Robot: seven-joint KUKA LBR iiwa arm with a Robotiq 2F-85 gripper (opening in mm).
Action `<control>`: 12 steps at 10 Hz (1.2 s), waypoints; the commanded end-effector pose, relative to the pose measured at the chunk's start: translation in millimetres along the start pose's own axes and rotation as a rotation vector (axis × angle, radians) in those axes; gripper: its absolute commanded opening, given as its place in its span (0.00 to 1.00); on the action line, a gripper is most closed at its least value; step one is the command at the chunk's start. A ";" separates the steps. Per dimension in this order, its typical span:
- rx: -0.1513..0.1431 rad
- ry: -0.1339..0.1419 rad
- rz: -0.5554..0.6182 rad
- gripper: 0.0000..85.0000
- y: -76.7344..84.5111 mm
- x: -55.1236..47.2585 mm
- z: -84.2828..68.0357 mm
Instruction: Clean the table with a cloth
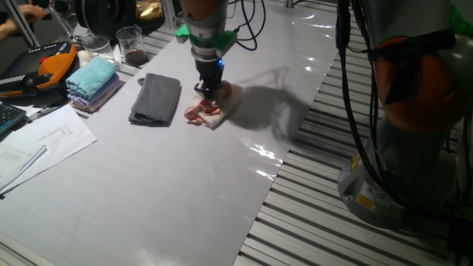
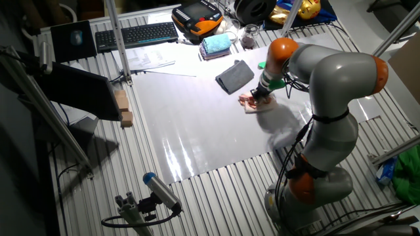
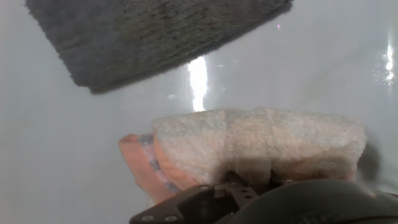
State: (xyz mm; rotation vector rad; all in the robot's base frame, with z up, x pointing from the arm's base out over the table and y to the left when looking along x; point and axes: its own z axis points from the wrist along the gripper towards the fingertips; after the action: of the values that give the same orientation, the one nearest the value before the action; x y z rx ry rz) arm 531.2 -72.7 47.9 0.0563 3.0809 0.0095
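One fixed view: my claw [image 1: 211, 90] stands upright over the pink cloth [image 1: 211, 109], its tips pressed into the cloth's far part. The cloth lies on the glossy surface [image 1: 170, 192], just right of a dark grey cloth [image 1: 156, 99]. A teal towel [image 1: 93, 76] on a small folded stack sits further left, and a glass [image 1: 131, 44] stands beyond it.

The other fixed view: the arm [image 2: 328, 85] bends down from the right, with the claw [image 2: 256, 96] meeting the cloth [image 2: 252, 103] near the surface's [image 2: 197, 137] far right part. The grey cloth [image 2: 235, 77] lies just beyond.

Hand view: the cloth [image 3: 261, 146] is bunched directly ahead of the claw body, an orange-pink fold sticking out at its left. The fingertips are buried or out of frame, so I cannot tell how the jaws stand.

Assessment: the step in hand is engaging the cloth, whether gripping or pressing. The next move calls for lifting the cloth off the surface, then carrying it, steering away from the grey cloth.
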 end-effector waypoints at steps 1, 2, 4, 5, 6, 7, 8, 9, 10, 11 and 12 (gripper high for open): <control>0.002 0.000 0.010 0.00 3.9 0.5 -0.1; 0.005 0.003 0.023 0.00 10.3 -0.5 -3.6; -0.002 0.011 0.057 0.00 22.1 -1.3 -12.5; 0.007 0.013 0.070 0.00 31.4 1.8 -18.2; 0.034 0.022 0.064 0.00 38.9 5.3 -26.9; 0.027 0.029 0.065 0.00 42.3 8.0 -33.4; 0.021 0.034 0.054 0.00 46.5 12.1 -38.0; 0.019 0.036 0.047 0.00 51.8 17.8 -39.8; 0.016 0.030 0.039 0.00 56.0 25.0 -38.8; 0.007 0.030 0.038 0.00 58.2 28.6 -37.9; 0.008 0.033 0.039 0.00 60.1 30.7 -38.3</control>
State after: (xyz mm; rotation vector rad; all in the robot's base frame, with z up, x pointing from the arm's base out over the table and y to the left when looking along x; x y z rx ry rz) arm 499.7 -11.5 84.6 0.1185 3.1140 -0.0040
